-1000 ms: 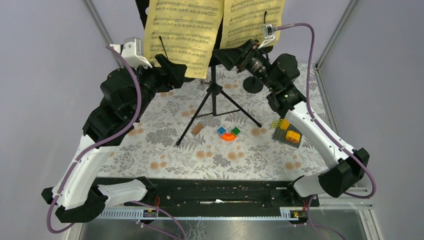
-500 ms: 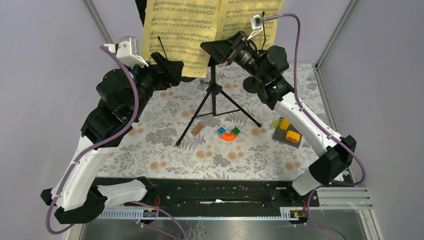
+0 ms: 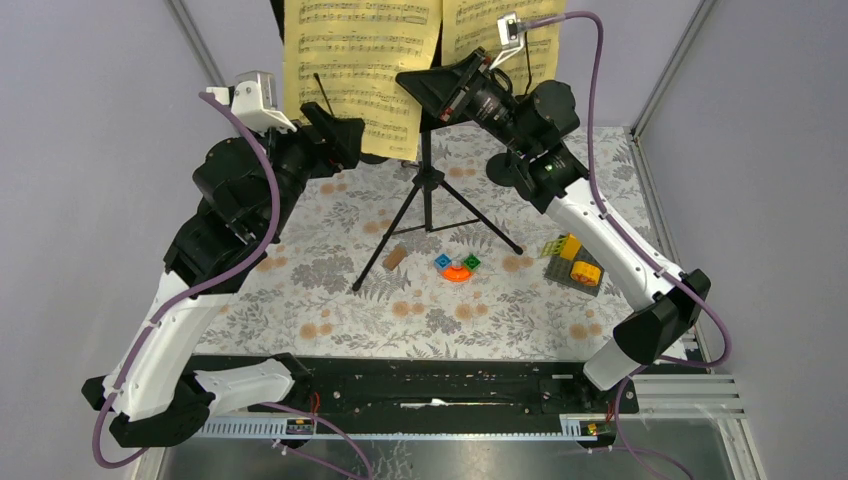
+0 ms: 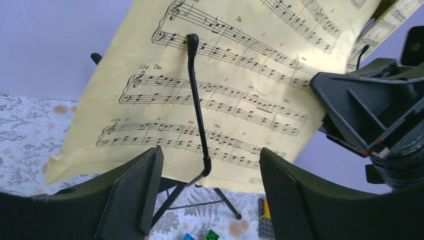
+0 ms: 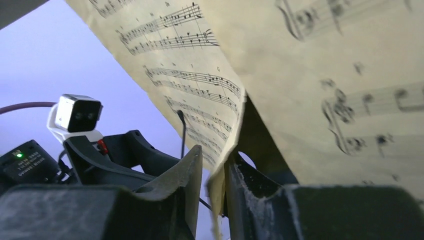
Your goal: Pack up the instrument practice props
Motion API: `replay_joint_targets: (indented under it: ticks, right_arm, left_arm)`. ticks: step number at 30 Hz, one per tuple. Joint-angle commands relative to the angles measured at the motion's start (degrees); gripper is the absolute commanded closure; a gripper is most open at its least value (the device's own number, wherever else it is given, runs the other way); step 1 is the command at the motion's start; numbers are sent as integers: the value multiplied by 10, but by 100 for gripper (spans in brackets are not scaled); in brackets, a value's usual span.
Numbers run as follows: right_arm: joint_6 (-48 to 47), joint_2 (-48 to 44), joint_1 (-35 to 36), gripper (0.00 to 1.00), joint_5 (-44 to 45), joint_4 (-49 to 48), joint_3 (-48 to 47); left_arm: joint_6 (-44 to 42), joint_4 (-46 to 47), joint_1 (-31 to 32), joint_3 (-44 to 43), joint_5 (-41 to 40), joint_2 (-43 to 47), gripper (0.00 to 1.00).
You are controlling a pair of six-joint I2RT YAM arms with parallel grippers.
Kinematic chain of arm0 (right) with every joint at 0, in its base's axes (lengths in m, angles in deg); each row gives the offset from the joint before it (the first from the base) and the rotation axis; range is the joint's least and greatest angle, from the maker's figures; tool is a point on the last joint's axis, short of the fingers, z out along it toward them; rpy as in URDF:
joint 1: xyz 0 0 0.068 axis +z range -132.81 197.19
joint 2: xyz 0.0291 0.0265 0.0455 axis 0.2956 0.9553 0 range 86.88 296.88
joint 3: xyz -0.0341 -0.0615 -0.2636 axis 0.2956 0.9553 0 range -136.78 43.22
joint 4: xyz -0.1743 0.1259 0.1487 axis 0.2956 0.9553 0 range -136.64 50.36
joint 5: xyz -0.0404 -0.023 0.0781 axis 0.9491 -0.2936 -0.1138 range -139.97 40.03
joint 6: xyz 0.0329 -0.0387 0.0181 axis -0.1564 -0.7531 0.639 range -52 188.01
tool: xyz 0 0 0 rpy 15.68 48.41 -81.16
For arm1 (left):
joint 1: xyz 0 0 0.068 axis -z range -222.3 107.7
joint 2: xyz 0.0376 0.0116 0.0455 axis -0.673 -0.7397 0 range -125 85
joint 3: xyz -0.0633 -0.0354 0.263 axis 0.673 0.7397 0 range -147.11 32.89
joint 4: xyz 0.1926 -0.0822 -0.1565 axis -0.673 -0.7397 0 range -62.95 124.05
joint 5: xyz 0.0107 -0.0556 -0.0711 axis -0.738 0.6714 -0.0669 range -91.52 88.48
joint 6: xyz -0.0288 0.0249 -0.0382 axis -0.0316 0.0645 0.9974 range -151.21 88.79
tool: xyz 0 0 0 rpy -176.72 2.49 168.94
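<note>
On the black tripod-legged music rack (image 3: 428, 185), the right gripper (image 5: 214, 165) pinches the yellow paper sheet-music page (image 5: 325, 75) by its hanging edge; the left gripper (image 4: 209, 155) gapes just below.

- Sheet-music pages (image 4: 240, 65): yellow paper, matt, lightly creased, printed in black.
- Music rack (image 3: 428, 182): thin black tubes that look like metal, with a dull sheen. Its retaining wire (image 4: 197, 110) is smooth and semi-gloss.
- Left gripper (image 4: 210, 152): matt black plastic, one pad (image 4: 285, 195) finely gridded.
- Right gripper (image 5: 215, 152): black plastic, grainy, dusty grey at the edges.
- Tablecloth (image 3: 300, 290): floral printed cloth, matt.
- Arm shells (image 3: 165, 340): white plastic, smooth, slightly glossy.
- Cables (image 3: 272, 215): smooth purple sheath.
</note>
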Motion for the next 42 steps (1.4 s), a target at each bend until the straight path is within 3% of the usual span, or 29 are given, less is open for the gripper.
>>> replay_joint_targets:
  ticks: [1, 9, 13, 23, 27, 42]
  right_arm:
    - [-54, 1, 13, 75, -9, 17, -53]
    - [-123, 1, 19, 97, -8, 61, -76]
    - [-150, -2, 22, 100, -13, 74, -80]
    - [-195, -26, 25, 100, -24, 84, -65]
    - [-238, -50, 26, 100, -19, 105, -55]
    - [-345, -143, 26, 100, -17, 195, -41]
  left_arm:
    - [-10, 42, 0, 6, -15, 1, 25]
    - [-1, 72, 0, 2, -37, -10, 21]
    - [3, 90, 0, 10, -48, -12, 30]
    - [3, 111, 0, 23, -53, -11, 84]
    - [-3, 116, 0, 29, -50, 0, 99]
    - [-20, 130, 0, 56, -28, 25, 100]
